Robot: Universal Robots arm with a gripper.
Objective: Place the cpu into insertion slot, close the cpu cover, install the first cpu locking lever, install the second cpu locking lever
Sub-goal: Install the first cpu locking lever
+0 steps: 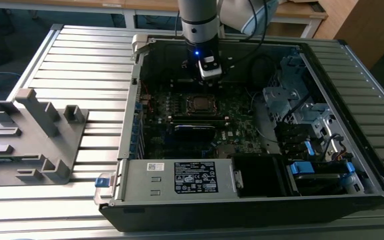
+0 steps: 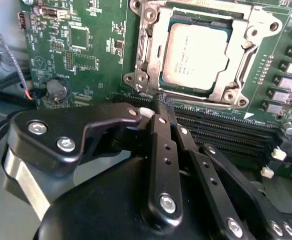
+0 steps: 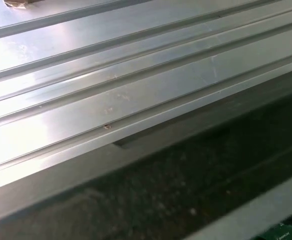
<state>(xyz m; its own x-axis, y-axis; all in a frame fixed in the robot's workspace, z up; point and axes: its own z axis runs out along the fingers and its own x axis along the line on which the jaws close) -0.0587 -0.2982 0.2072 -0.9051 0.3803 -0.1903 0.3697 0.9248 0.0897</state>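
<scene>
We are seeing our arm [image 1: 199, 20] showing as a grey metal cylinder with a black wrist section, a small blue light glowing on it and a dark cable trailing beside. In the second wrist view our gripper [image 2: 161, 107] is showing glossy black linkage bars fastened with silver screws.

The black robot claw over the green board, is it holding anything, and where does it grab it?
Nothing is held. The black gripper has its fingers closed together, tips beside the shiny silver square cpu cover, with the grey metal cpu lying under that frame.
</scene>
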